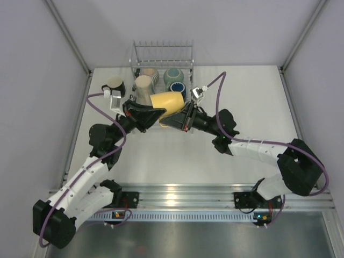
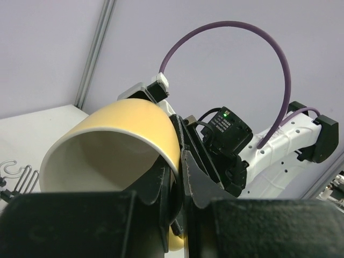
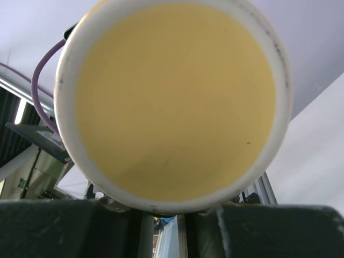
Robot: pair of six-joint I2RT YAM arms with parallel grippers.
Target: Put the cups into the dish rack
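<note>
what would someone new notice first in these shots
The big yellow cup, held on its side in the middle: the left claw pinches its rim, and the right claw sits at its base. Behind it the wire dish rack already holds several cups, and a black mug stands on the table left of it.

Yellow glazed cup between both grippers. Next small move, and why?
Likely keep the left gripper closed on the yellow glazed cup and make sure of the right one at the base edge. The left gripper pinches its wall at the mouth; the right's jaws sit at the base, grip unclear, so the left releasing now could risk a drop.
</note>
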